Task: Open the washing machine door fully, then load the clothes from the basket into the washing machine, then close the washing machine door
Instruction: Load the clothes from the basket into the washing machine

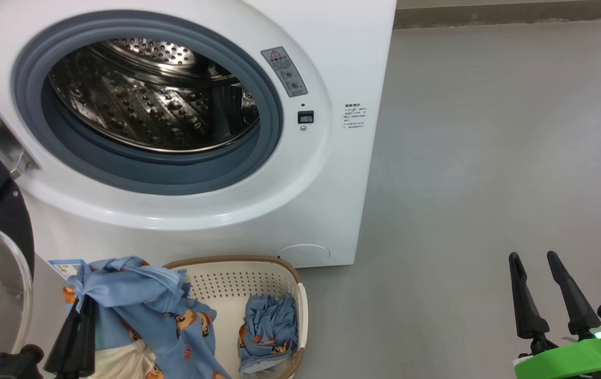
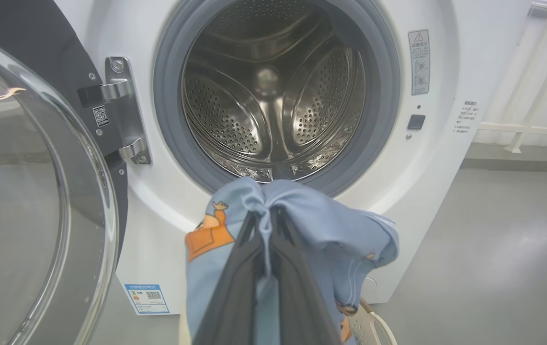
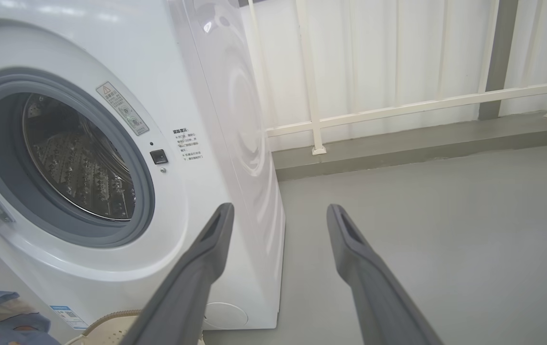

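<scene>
Clothes (image 1: 142, 297) x2: 1st garment (image 2: 331, 225) clenched in L pincer (image 2: 266, 214), 2nd garment (image 1: 269, 323) in basket (image 1: 242, 284); R pincer (image 1: 533, 256) spread, empty.

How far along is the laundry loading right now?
Done: the washing machine door stands open, and the steel drum holds nothing yet. In hand: the left gripper is shut on one blue printed garment, raised below the opening. Left: load it, then the second garment lying in the basket, then close the door. The right gripper hangs open.
</scene>
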